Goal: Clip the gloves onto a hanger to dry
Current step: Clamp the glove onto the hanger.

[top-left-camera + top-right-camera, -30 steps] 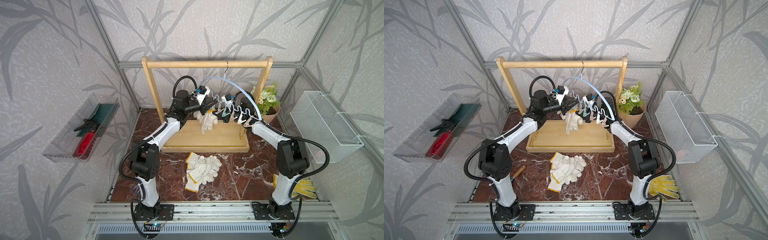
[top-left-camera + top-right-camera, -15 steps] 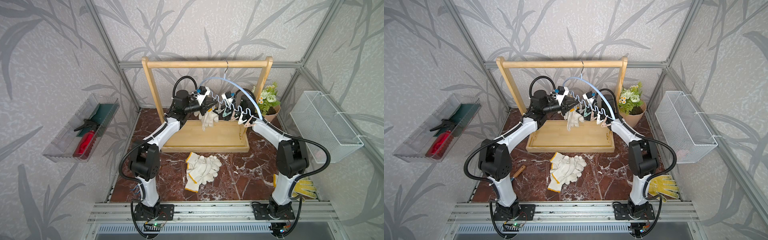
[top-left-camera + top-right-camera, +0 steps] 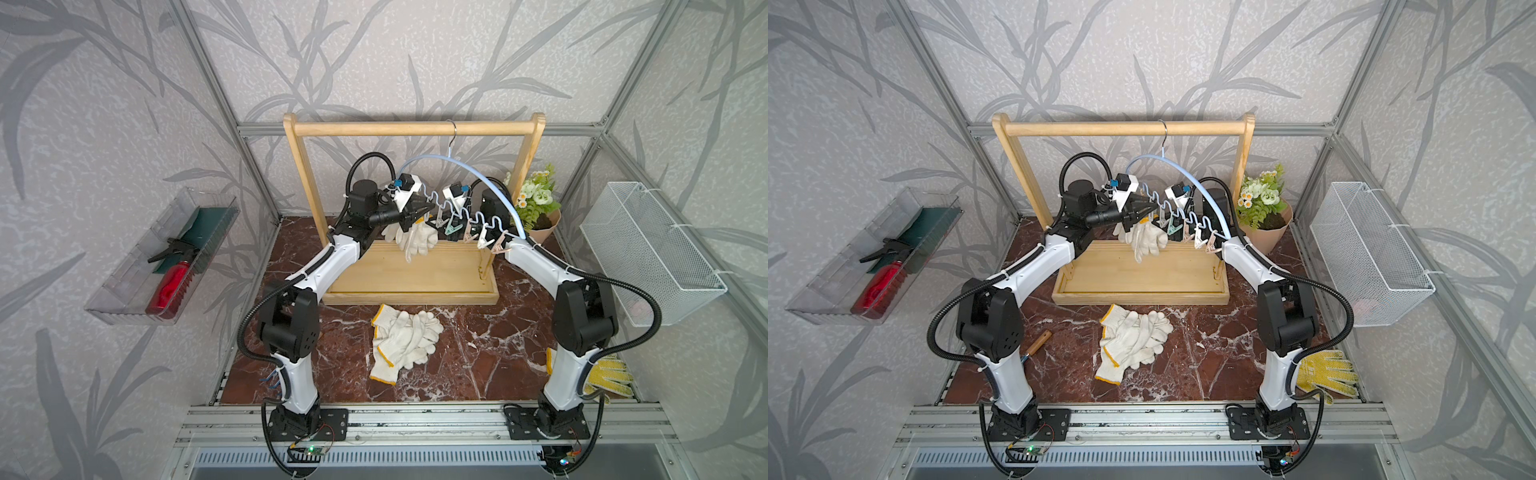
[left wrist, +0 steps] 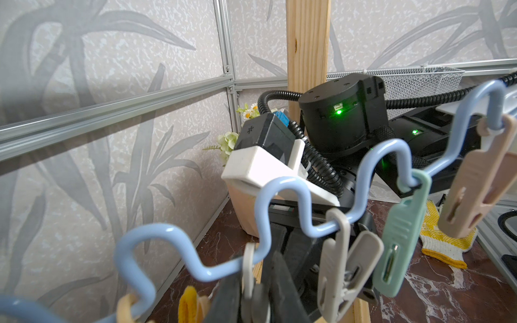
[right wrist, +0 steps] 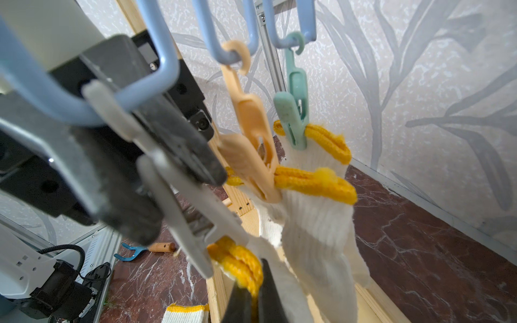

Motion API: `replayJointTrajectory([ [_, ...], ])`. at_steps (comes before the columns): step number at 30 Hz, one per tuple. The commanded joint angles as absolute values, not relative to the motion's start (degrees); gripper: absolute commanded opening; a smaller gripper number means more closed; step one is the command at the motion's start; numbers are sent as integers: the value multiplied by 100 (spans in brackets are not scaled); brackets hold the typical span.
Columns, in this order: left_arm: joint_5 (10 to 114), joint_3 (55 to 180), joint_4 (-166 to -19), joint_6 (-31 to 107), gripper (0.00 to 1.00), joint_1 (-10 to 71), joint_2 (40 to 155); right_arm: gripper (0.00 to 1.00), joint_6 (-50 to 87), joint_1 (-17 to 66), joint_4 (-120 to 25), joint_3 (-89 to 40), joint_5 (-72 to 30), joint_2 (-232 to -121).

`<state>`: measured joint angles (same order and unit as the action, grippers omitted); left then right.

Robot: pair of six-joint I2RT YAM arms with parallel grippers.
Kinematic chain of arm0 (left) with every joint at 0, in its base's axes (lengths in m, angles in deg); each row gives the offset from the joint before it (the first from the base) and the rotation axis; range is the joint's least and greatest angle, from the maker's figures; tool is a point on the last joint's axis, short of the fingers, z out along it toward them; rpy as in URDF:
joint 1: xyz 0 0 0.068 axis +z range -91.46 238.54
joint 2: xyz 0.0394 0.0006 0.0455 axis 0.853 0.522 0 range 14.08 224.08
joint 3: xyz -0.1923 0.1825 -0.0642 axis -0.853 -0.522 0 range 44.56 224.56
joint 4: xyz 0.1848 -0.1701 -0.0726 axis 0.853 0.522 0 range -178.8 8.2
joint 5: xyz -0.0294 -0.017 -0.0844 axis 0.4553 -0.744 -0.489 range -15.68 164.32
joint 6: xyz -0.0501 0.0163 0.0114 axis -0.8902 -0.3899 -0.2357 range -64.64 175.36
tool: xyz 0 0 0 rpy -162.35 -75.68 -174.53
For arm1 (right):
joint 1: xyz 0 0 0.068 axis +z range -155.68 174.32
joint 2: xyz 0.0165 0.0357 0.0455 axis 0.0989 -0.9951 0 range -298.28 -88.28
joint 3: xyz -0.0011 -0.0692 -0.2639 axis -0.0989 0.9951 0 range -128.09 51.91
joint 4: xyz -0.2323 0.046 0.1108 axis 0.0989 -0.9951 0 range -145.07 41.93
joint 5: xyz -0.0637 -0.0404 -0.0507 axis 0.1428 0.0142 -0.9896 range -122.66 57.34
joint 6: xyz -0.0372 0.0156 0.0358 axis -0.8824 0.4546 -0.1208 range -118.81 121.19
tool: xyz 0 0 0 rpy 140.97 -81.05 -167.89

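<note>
Pinching a glove (image 5: 235, 260), the right gripper (image 5: 253, 304) holds it at the grey clip (image 5: 173, 195) clamped by the left gripper (image 4: 253, 302); more gloves (image 3: 405, 340) lie before the rack (image 3: 395, 272); a clear bin (image 3: 120, 293) holds a red bottle (image 3: 168, 284).

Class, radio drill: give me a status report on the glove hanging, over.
Left gripper shut on grey clip. Right gripper shut on glove cuff, at that clip's mouth. Two gloves already clipped; nothing blocking.

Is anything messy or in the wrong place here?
Two things. A yellow dotted glove lies in the table's near corner by the right arm, apart from the heap of white gloves. A small wood-handled tool lies loose on the table beside the left arm.
</note>
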<state>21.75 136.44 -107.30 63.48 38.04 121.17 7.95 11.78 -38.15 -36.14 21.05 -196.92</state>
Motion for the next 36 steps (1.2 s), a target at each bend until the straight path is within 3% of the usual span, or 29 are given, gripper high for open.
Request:
replayJointTrajectory([
  [1, 2089, 13738, -10298, 6593, 0, 3836, 12002, 0, 722, 1102, -3794, -3809, 2294, -19438],
  [27, 2206, 13663, -10242, 6808, 0, 3835, 12043, 0, 444, 1085, -4315, -4039, 2801, -19214],
  [31, 2325, 13527, -10544, 6655, 15, 3841, 11980, 0, 444, 1085, -4266, -3949, 2795, -19212],
  [36, 2368, 13466, -10576, 6618, 24, 3841, 11904, 2, 469, 1085, -4177, -3897, 2674, -19243],
])
